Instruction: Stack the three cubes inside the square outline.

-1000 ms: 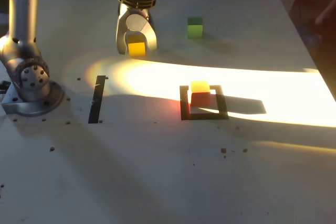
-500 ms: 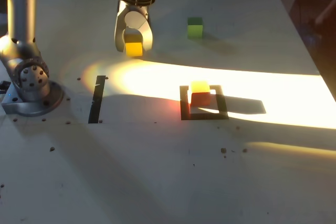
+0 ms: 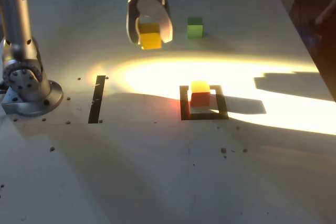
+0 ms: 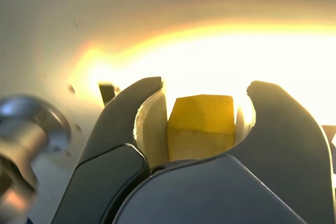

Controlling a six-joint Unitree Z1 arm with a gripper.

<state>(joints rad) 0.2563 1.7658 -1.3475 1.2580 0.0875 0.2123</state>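
Sunlight pours in a glaring band across a pale tabletop [image 3: 131, 182] flecked with small dark marks, going orange at its fringe, while shadow lies over the rest of the surface. Up near the far side, the arm's gripper [image 3: 151, 41] points down with its jaws clenched on the yellow cube [image 3: 150, 40], one curved finger on either side of it, and the cube looks a little tilted in that grip. Just beyond them toward the exterior view's right, the green cube [image 3: 195, 28] sits alone on the table, upright and apart from the others. Nearer me, the red-orange cube [image 3: 200, 96] stands inside the square outline [image 3: 205, 116] of black tape, its top washed out by the glare and its shadow stretching off over the tape toward the exterior view's right. A straight black tape strip [image 3: 96, 99] lies between that square and the round metal base [image 3: 39, 103] of the arm
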